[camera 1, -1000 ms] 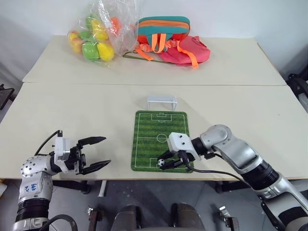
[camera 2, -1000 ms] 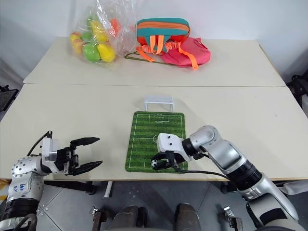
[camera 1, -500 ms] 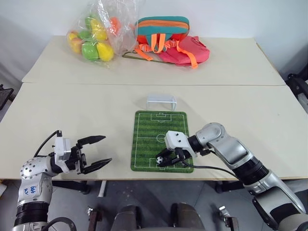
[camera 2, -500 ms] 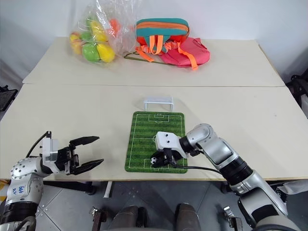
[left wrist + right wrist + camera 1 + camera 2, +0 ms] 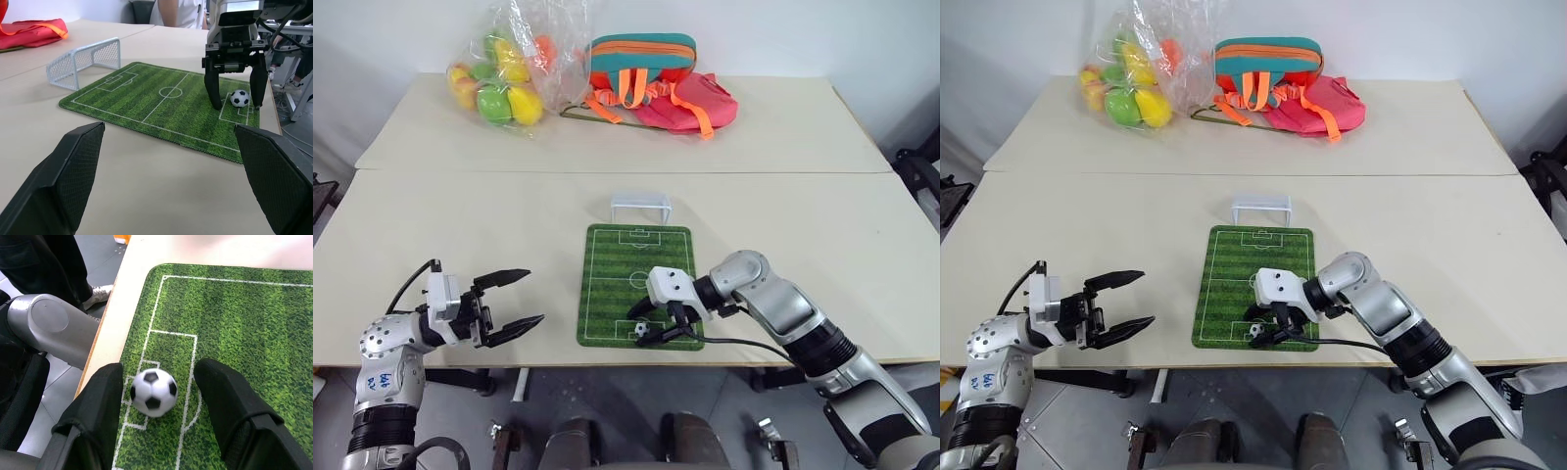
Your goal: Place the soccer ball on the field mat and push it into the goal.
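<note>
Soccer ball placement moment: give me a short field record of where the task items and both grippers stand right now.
ball: tiny white soccer ball with black patches resting on the mat's near goal box, between the open fingers, gaps on both sides
mat: flat green field mat with white pitch lines, on the beige table
goal: small white wire-frame goal, just past the mat's far end
right gripper: open, straddling the ball
left gripper: open, empty, apart from the mat

Ball on the mat, goal at the far end

The black-and-white soccer ball (image 5: 153, 392) rests on the green field mat (image 5: 639, 284), in its near printed goal box; the white netted goal (image 5: 641, 207) stands upright just beyond the mat's far edge.
</note>
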### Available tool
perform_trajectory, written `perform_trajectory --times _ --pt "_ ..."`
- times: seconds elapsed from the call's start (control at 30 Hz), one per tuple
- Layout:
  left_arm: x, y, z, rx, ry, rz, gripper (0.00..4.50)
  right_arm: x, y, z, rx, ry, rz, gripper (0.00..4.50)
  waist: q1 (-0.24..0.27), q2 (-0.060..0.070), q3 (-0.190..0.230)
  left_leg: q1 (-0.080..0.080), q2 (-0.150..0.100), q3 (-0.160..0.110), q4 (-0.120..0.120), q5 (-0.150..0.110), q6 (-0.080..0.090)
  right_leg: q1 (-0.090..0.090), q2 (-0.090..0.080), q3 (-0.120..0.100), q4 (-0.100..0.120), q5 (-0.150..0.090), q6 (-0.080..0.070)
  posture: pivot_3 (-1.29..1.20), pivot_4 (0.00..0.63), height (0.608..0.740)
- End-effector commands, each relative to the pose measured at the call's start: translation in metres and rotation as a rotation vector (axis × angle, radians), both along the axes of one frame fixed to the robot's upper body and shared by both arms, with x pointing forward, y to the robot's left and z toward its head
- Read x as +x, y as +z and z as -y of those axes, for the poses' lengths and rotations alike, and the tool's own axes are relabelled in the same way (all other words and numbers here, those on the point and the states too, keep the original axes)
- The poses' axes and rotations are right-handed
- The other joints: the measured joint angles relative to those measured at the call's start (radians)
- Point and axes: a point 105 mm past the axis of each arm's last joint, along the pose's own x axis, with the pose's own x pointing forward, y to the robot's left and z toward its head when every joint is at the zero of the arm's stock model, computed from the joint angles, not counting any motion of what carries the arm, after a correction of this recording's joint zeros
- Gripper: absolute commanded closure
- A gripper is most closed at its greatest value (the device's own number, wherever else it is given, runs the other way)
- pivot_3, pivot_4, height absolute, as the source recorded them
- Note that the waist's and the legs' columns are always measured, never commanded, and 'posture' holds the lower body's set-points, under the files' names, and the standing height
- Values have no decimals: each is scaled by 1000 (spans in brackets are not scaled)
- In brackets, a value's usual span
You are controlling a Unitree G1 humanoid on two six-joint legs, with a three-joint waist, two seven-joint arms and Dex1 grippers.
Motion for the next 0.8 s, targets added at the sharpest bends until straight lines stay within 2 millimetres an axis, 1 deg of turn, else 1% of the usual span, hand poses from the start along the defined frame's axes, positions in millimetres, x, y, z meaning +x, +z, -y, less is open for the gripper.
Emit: perform_trajectory --times 0.03,0.07,0.17,0.23,0.3,0.33,0.4,0.47,0.5,0.53,0.57,0.7,0.8 --pt "0 5 0 -9 -1 31 0 0 22 0 30 19 74 1843 0 0 0 0 0 0 0 0 0 0 0 0 0 0 0 0 150 740" --pt "0 5 0 -10 -1 32 0 0 27 0 33 21 88 1843 0 0 0 0 0 0 0 0 0 0 0 0 0 0 0 0 150 740" --pt "-1 5 -1 -9 -2 30 0 -2 51 -2 61 22 149 1843 1 0 0 0 0 0 0 0 0 0 0 0 0 0 0 0 150 740" --pt "-1 5 -1 -9 -4 28 0 -4 59 -3 78 12 163 1843 1 0 0 0 1 0 0 0 0 0 0 0 0 0 0 0 150 740" --pt "-1 5 -1 -9 -8 25 0 -14 68 -4 137 42 186 2228 1 0 0 0 1 -1 0 0 0 0 0 0 0 0 0 0 150 740" --pt "-2 4 -1 -9 -12 22 0 -21 68 -3 142 58 182 2407 1 0 0 0 0 -1 0 0 0 0 0 0 0 0 0 0 150 740" --pt "-2 4 0 -10 -20 17 0 -29 62 -2 129 66 167 3102 3 0 0 0 0 -1 0 -1 0 0 0 0 0 0 0 0 150 740" --pt "-3 4 0 -11 -26 14 0 -31 55 -3 119 60 156 3682 3 0 0 0 0 -1 0 -1 0 0 0 -1 0 0 0 0 150 740" --pt "-3 4 0 -11 -31 13 0 -34 51 -3 110 63 148 4043 2 0 0 0 0 -1 1 -1 0 1 0 -1 0 0 0 0 150 740" --pt "-4 4 1 -13 -41 9 0 -35 41 -4 89 60 141 4400 2 0 0 0 0 -1 1 -1 0 1 0 -1 0 0 0 0 150 740" --pt "-5 4 1 -14 -49 7 0 -37 34 -4 73 59 137 4460 2 0 0 0 0 0 1 -1 0 1 0 -1 0 0 0 0 150 740" --pt "-11 5 1 -25 -81 -8 0 -45 14 -7 52 54 83 4460 1 0 0 0 0 0 1 -1 0 0 0 -1 0 0 0 0 150 740" --pt "-13 6 -1 -20 -79 -14 0 -47 6 -8 50 46 61 4460 0 0 0 0 0 0 1 -1 0 0 0 -1 0 0 0 0 150 740"
